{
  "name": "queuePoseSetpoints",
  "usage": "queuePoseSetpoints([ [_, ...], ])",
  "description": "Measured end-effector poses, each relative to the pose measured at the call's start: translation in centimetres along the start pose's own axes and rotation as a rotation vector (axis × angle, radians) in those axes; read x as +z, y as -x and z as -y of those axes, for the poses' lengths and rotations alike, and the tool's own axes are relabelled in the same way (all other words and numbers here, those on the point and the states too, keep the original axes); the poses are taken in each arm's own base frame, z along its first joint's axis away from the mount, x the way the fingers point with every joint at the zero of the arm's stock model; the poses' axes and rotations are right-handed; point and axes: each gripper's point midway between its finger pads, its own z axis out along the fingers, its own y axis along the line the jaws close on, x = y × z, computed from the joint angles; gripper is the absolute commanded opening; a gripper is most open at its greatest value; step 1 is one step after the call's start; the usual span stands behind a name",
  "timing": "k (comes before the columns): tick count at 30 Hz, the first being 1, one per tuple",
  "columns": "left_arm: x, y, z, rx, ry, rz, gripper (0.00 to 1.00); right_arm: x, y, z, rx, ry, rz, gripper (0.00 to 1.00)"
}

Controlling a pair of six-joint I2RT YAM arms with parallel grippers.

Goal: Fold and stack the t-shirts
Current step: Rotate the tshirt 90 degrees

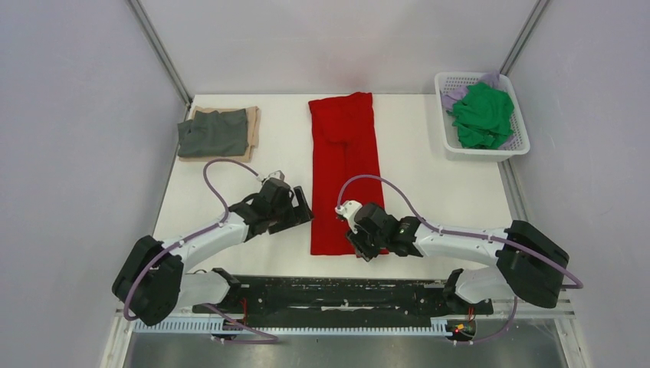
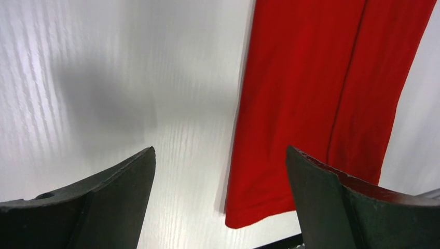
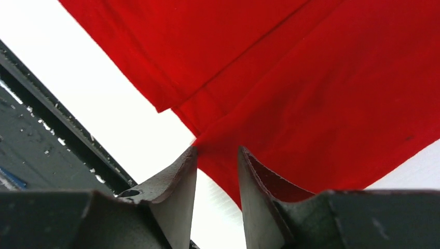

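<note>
At desk [image 1: 437,199] centre, red shirt [image 1: 345,165]: folded into a long narrow strip running 12 to 6 o'clock, flat, with a lengthwise fold line down the middle. Near hem at 6 o'clock, close to the black rail [image 1: 329,291] along the desk's near edge.

Beside the strip's 9 o'clock edge, low down toward the hem, left gripper [image 1: 300,208], over bare desk just next to the cloth. Fingers [image 2: 104,202] spread wide in the left wrist view, with only desk and the strip's near left corner between them; no contact with the cloth visible.

At the strip's near right corner, about 5 o'clock of it, right gripper [image 1: 360,245]. Fingers [image 3: 171,187] nearly together with a slim gap, the red cloth's edge visible in its upper part and white desk lower down. Hem edge right at the fingertips; touching or not, cannot tell. Part of that corner hidden under the gripper in the top view.

At 10 o'clock, folded grey shirt [image 1: 213,133] on top of folded tan shirt [image 1: 254,123], tan showing along the far and right edges. At 2 o'clock, white basket [image 1: 483,154] holding crumpled green shirt [image 1: 483,115] over lilac shirt [image 1: 454,97]. Both well apart from the fingers.
</note>
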Motion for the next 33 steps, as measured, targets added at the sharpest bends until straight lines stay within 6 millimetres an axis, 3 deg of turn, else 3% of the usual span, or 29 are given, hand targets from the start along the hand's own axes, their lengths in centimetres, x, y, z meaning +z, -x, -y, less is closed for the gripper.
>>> queuePoseSetpoints([
  [4,-0.5,-1.1,0.3,0.019,-0.016,-0.008,1.00,0.3,0.0,0.1,-0.001,-0.016,0.000,0.36],
  [19,-0.9,-1.6,-0.3,0.038,0.013,-0.013,1.00,0.8,0.0,-0.1,0.003,-0.081,0.013,0.28],
  [27,-1.1,-1.2,-0.7,0.044,0.047,0.000,1.00,1.0,0.0,-0.3,0.024,-0.081,0.012,0.07],
  [28,-1.1,-1.1,-0.6,0.043,0.046,0.004,1.00,1.0,0.0,-0.3,0.027,-0.081,0.013,0.01],
  [33,-1.2,-0.8,-0.7,0.044,0.055,0.014,1.00,1.0,0.0,-0.3,0.040,-0.083,0.014,0.00],
])
